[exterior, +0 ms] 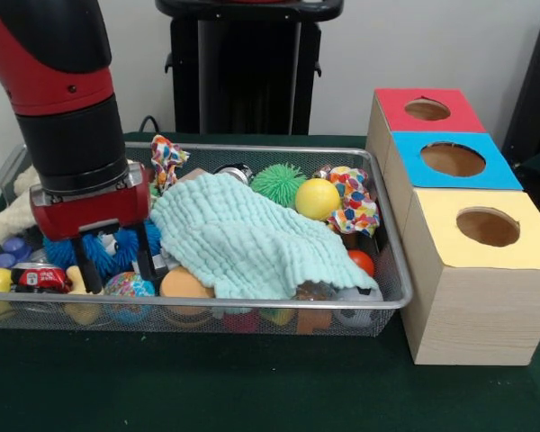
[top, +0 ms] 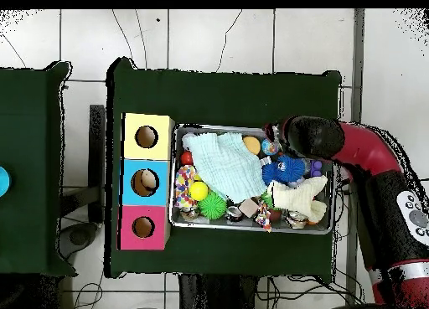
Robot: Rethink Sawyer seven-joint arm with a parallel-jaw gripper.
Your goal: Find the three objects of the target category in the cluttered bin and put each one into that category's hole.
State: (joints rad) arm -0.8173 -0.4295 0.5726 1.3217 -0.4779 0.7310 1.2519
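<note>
The hand (exterior: 115,263) hangs low in the wire bin (exterior: 391,270), its two fingers apart and clamped on nothing. A blue spiky ball (exterior: 103,249) sits just behind the fingers, and a red-labelled cola container (exterior: 38,278) lies just beside them. A mint cloth (exterior: 247,238) covers the bin's middle. The target category cannot be told. The three-holed boxes (exterior: 472,252) stand well apart from the hand; whether anything has been dropped in is hidden, so the search looks mostly undone.

The arm (exterior: 58,81) is glossy red with a black cylindrical wrist, a red bracket and black prongs.
</note>
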